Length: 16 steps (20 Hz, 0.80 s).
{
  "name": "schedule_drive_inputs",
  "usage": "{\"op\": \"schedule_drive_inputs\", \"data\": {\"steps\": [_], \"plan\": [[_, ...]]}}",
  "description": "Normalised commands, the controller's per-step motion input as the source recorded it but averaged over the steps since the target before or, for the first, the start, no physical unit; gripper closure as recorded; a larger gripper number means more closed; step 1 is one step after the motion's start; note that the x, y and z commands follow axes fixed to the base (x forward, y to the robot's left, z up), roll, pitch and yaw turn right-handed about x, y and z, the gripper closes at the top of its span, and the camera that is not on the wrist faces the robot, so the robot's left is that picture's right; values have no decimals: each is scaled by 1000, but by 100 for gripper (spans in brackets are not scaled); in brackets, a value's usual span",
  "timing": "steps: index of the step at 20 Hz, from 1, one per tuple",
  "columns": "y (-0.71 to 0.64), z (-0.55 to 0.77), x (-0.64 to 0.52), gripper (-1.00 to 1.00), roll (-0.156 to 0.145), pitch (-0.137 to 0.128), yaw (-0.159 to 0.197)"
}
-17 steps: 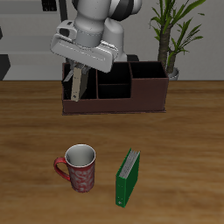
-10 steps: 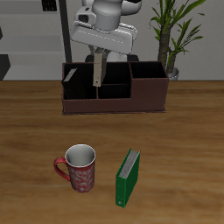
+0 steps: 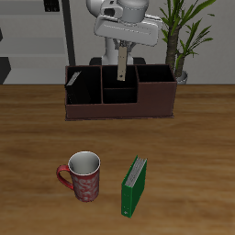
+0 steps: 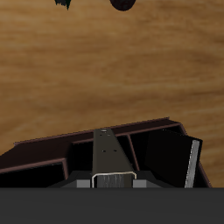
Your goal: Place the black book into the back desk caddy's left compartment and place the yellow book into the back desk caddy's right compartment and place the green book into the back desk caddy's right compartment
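Observation:
My gripper (image 3: 120, 48) is shut on the yellow book (image 3: 120, 66), which hangs edge-on above the middle of the back desk caddy (image 3: 119, 107). In the wrist view the yellow book (image 4: 106, 150) runs out from the gripper (image 4: 112, 180) over the caddy's dividers (image 4: 52, 154). The black book (image 3: 72, 83) stands in the caddy's left compartment, and its white page edge shows in the wrist view (image 4: 194, 163). The green book (image 3: 135, 185) stands upright on the table near the front edge, far from the gripper.
A red patterned mug (image 3: 83, 176) stands beside the green book near the table's front. A potted plant (image 3: 179, 37) stands behind the caddy's far end. A shelf post rises behind the robot.

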Motion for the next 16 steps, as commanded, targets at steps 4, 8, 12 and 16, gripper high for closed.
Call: {"op": "schedule_drive_inputs", "data": {"steps": [4,8,12,16], "plan": [[412,24,-307,100,0,-14,48],[376,5,-330,100,-87,-25,34],[409,-131,-199,100,-39,56,17],[329,-93,-139,100,37,44,-11]]}}
